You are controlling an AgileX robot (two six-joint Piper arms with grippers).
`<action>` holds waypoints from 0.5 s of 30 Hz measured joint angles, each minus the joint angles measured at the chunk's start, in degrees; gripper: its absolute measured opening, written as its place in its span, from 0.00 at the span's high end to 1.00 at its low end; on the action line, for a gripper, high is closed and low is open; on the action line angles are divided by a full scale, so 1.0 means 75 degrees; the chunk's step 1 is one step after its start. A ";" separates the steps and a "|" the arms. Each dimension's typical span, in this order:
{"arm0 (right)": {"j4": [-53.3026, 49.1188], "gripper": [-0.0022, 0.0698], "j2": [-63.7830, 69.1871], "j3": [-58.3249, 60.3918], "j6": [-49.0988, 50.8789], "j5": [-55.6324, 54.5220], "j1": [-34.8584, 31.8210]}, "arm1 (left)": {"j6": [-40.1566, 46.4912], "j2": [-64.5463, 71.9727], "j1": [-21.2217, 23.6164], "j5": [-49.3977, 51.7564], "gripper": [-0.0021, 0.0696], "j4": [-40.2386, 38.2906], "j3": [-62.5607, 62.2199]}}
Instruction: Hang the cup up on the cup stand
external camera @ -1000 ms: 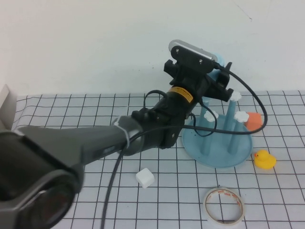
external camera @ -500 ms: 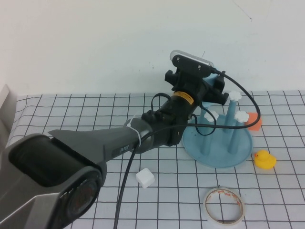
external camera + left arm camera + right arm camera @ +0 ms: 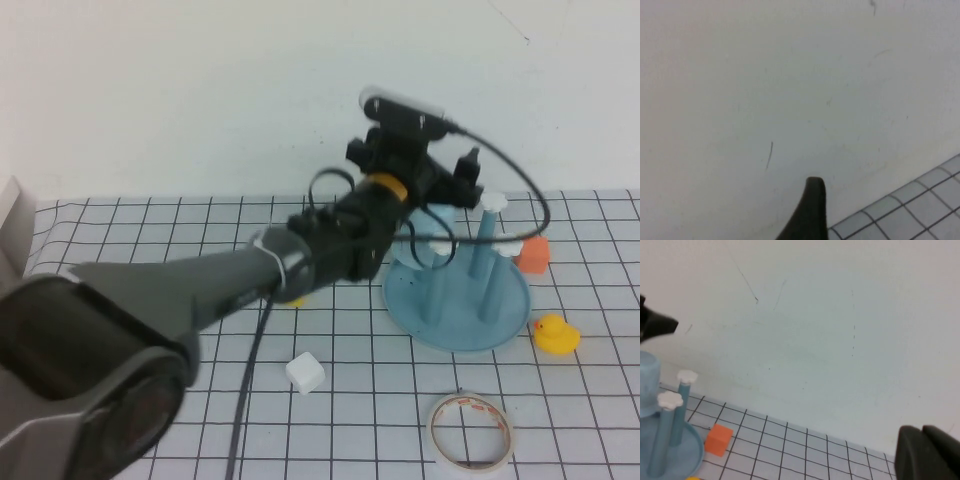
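The cup stand [image 3: 460, 305] is a round blue-grey dish with blue pegs topped by white caps, right of centre. My left gripper [image 3: 440, 190] hovers over its far side and hides most of the cup in the high view. In the right wrist view the light blue cup [image 3: 647, 385] sits at the stand [image 3: 675, 452], with a left finger tip [image 3: 660, 324] above it. The left wrist view shows only wall, grid cloth and one dark finger [image 3: 812, 210], with nothing held. My right gripper [image 3: 927, 452] is shut and empty, out of the high view.
An orange cube [image 3: 533, 255] lies just right of the stand, and a yellow duck [image 3: 555, 335] in front of it. A white cube [image 3: 305, 373] and a tape ring [image 3: 470, 430] lie nearer. The white wall stands close behind the stand.
The left gripper has shifted slightly down over the stand. The bit of light blue cup seen above it one second ago no longer shows in the high view.
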 joint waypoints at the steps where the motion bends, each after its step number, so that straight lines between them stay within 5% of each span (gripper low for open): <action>1: 0.0000 0.97 0.0000 0.0000 0.0000 0.0000 0.0000 | 0.0027 -0.0192 0.0000 0.0168 0.03 -0.0035 0.0000; 5: 0.0000 0.97 0.0000 0.0000 0.0000 0.0162 0.0000 | 0.0042 -0.1153 0.0000 0.1120 0.27 -0.0195 0.0000; 9: 0.0000 0.97 0.0000 0.0000 0.0000 0.0698 0.0000 | 0.0395 -0.2507 0.0013 0.2855 0.80 -0.0191 0.0000; 11: 0.0000 0.97 0.0000 0.0000 0.0000 0.1229 0.0000 | 0.1001 -0.3274 0.0013 0.3803 0.92 -0.0089 0.0000; 15: 0.0000 0.97 0.0000 0.0000 0.0000 0.2380 0.0000 | 0.1604 -0.4442 0.0013 0.4788 0.96 0.0210 0.0000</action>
